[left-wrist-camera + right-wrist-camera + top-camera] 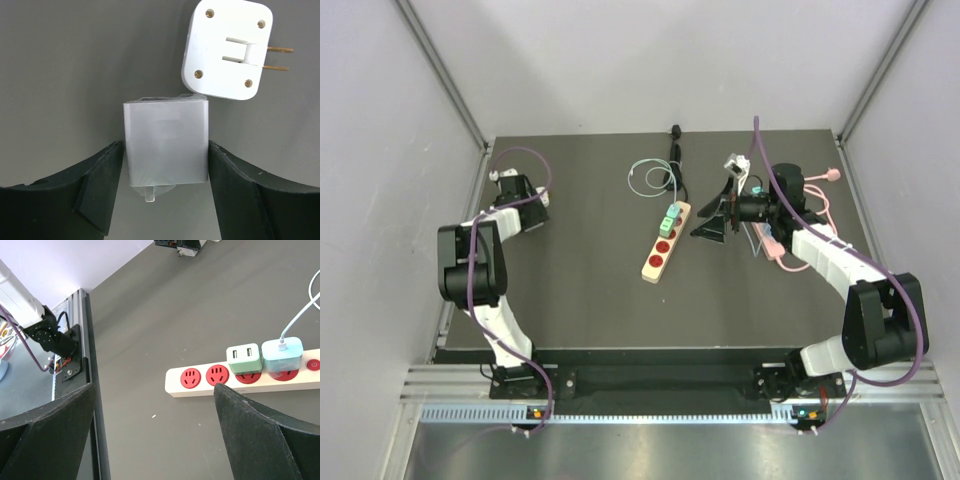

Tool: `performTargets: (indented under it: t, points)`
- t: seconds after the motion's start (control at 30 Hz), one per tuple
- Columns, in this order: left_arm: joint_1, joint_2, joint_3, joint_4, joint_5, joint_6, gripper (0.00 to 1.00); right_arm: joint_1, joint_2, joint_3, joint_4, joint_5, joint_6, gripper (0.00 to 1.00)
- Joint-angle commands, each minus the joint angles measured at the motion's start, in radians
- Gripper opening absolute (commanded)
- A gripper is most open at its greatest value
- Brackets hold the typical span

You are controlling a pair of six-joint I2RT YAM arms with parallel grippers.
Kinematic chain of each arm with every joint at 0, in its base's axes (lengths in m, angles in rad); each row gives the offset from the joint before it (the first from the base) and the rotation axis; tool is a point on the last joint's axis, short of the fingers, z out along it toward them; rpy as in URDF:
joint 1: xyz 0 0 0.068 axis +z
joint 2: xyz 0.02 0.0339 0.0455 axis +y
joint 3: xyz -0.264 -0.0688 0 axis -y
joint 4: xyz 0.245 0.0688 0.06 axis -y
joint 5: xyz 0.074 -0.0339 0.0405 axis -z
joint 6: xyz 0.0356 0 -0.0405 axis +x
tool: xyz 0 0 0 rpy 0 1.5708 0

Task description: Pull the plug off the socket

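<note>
Two plugs sit side by side in the power strip (pixel 175 386) at its switch end: a green two-port charger (pixel 244 359) and, next to it toward the switch, a teal charger (pixel 282 356) with a white cable (pixel 300 315) running off. The two red sockets (pixel 190 377) toward the strip's other end are bare. The right gripper (pixel 154 390) hangs above and to one side of the strip, fingers spread wide and holding nothing, so it looks to be idling. Next it likely stays about where it is, while the left gripper leaves its block and moves toward the strip; nothing pins the strip, so it may lift when a plug is pulled. Far from the strip, the left gripper (pixel 165 146) brackets a translucent block (pixel 166 125) beside a white adapter (pixel 227 50); I cannot tell whether it squeezes the block.
</note>
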Motion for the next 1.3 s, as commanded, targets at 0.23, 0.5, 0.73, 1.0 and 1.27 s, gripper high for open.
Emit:
performTargets:
  t: [0.23,0.5,0.73,1.0,1.27]
  points:
    - [0.021,-0.126,0.009,-0.055,0.01,0.003,0.84,-0.026,-0.046,0.022,0.037,-0.018,-0.024,1.0]
    - [0.018,-0.33,-0.083,-0.001,0.199,-0.04,0.93,-0.026,-0.032,0.026,0.005,-0.009,-0.075,1.0]
    - [-0.066,-0.392,-0.126,-0.009,0.483,-0.08,0.86,-0.026,-0.03,0.043,-0.064,0.019,-0.162,1.0]
    - [-0.377,-0.413,-0.121,-0.037,0.481,0.032,0.84,-0.028,-0.027,0.06,-0.116,0.06,-0.222,1.0]
    - [-0.58,-0.299,-0.008,-0.064,0.373,-0.04,0.81,-0.04,-0.026,0.061,-0.116,0.065,-0.224,1.0]
